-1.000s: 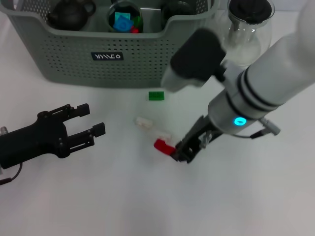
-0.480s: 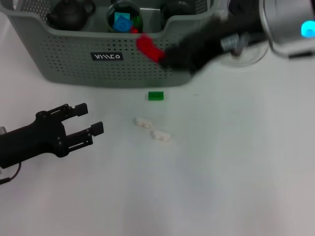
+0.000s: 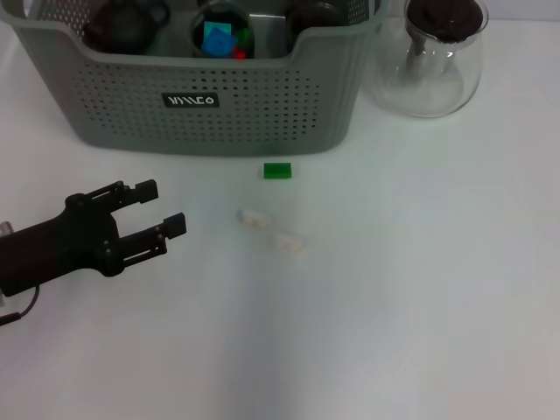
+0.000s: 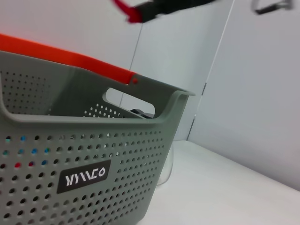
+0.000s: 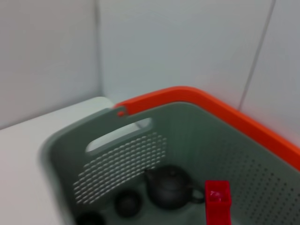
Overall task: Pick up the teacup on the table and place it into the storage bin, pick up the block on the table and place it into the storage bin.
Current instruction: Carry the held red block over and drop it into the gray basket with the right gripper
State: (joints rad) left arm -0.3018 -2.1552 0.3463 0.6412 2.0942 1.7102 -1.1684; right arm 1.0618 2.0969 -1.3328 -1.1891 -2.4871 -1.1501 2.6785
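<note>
The grey-green storage bin (image 3: 201, 109) stands at the back of the table. In it are a dark teapot (image 3: 127, 24), a dark teacup (image 3: 313, 13) and a round cup holding coloured blocks (image 3: 220, 37). A green block (image 3: 278, 171) lies just in front of the bin, with two clear blocks (image 3: 254, 219) nearer me. My left gripper (image 3: 162, 210) is open and empty, low at the left. My right gripper is out of the head view. In the left wrist view it (image 4: 140, 9) is above the bin, shut on a red block (image 4: 124, 9). The red block (image 5: 218, 199) also shows over the bin's inside in the right wrist view.
A clear glass pot (image 3: 433, 61) with a black lid stands right of the bin. The bin has an orange rim (image 5: 220, 110) at its far side. White tabletop (image 3: 402, 289) spreads in front and to the right.
My right arm lifted the red block from the table beside the clear blocks, carried it up to the bin and has left the head view. The left arm has not moved.
</note>
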